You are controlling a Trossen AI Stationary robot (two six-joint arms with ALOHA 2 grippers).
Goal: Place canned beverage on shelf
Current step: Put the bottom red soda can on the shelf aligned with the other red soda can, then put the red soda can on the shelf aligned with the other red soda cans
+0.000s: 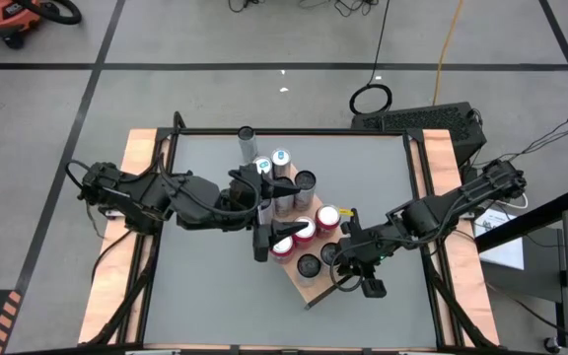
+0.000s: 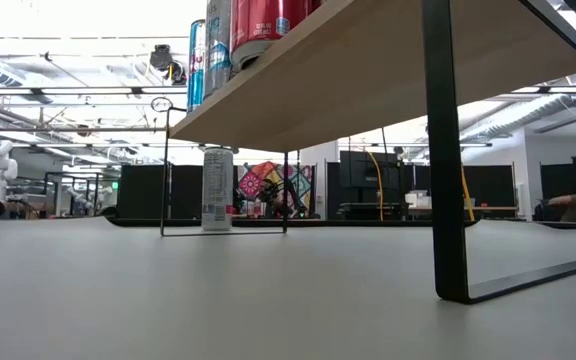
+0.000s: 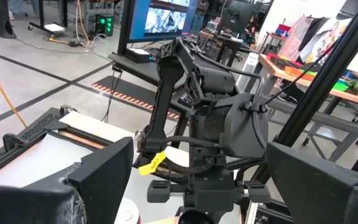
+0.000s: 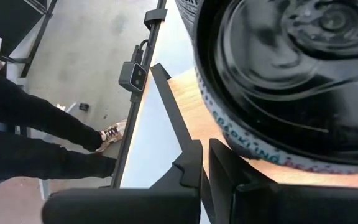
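shelf (image 2: 368,70) holds cans | left gripper (image 1: 282,234) open over can (image 1: 282,247)

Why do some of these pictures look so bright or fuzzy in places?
Low view: ceiling lights behind wash out the top, leaving the shelf underside and its black leg dim and backlit. Right wrist view: the black can top sits so near that it looks bulged, with glare streaks. Left wrist view: the left tool's fingers are soft, out-of-focus shapes.

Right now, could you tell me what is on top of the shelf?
The shelf holds several cans: red ones and dark-topped ones, plus silver and blue ones at its far end. The left gripper and right gripper cover some, so no exact count.
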